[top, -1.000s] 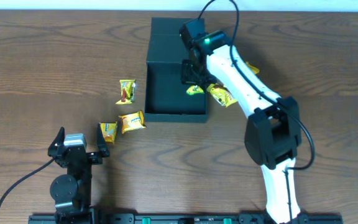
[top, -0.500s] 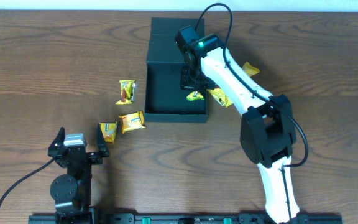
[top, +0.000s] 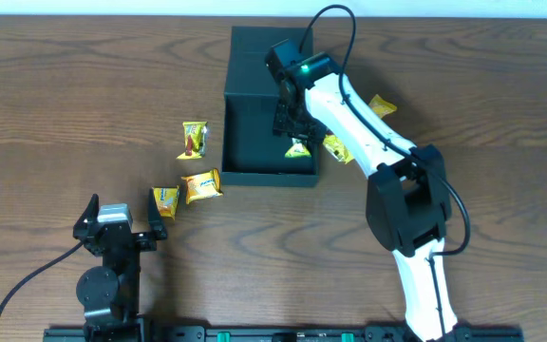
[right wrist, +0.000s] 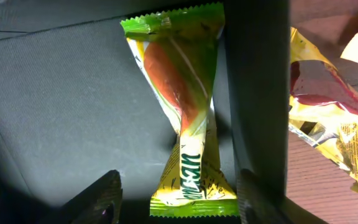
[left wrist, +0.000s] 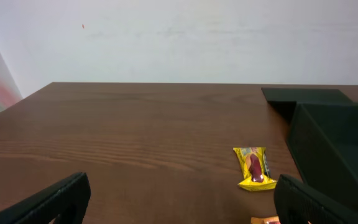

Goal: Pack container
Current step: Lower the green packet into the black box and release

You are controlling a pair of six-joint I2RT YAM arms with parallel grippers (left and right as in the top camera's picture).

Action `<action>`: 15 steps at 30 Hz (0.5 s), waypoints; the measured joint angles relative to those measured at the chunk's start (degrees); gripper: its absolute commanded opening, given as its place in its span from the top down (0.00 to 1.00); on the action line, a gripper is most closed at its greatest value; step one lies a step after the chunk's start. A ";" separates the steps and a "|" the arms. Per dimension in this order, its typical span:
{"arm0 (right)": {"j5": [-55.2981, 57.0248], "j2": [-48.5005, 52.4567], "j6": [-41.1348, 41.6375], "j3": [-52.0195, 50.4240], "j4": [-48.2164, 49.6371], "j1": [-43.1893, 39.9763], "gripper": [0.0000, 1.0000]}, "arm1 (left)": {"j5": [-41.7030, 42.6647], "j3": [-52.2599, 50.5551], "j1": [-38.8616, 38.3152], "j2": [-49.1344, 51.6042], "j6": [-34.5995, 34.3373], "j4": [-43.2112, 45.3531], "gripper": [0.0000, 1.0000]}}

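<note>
The dark teal container (top: 254, 133) stands open at the table's centre back, its lid (top: 254, 43) folded away behind it. My right gripper (top: 291, 122) hovers over the container's right side. In the right wrist view its jaws (right wrist: 180, 196) stand open, with a green-yellow snack packet (right wrist: 182, 118) lying loose between them on the container floor (right wrist: 61, 106), beside the right wall (right wrist: 257, 93). Overhead, that packet (top: 298, 147) shows just inside the wall. My left gripper (top: 120, 217) rests open at the front left, nothing between its fingers (left wrist: 55, 199).
Three yellow-orange packets (top: 193, 139), (top: 201, 185), (top: 165, 200) lie on the table left of the container. More packets (top: 340, 147), (top: 382, 104) lie right of it, partly under my right arm. The left wrist view shows one packet (left wrist: 253, 168) ahead and the container (left wrist: 334, 143) at right.
My right gripper has moved a little down over the container and opened, letting go of the green-yellow packet. The left arm has not moved.
</note>
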 measured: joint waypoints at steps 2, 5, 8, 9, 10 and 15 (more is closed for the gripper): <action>0.00 0.00 0.02 0.00 0.04 0.11 0.37 | 0.00 0.00 0.02 0.00 0.00 0.00 0.04; -0.04 0.00 -0.02 0.02 -0.20 0.15 0.44 | 0.00 0.00 0.02 0.00 0.00 0.00 0.05; -0.42 0.11 0.00 1.22 -2.64 0.15 0.46 | 0.00 0.00 0.02 0.00 0.00 0.00 0.05; -0.44 0.31 0.00 2.82 -4.42 0.15 0.46 | 0.00 0.00 0.02 -0.02 0.00 0.00 0.05; -0.35 0.35 0.00 5.27 -6.10 0.15 0.45 | 0.00 0.00 0.00 0.00 0.00 0.00 0.05; 4.48 -0.87 -3.91 18.80 -9.99 -0.07 0.28 | 0.00 0.00 0.00 0.00 0.00 0.00 0.05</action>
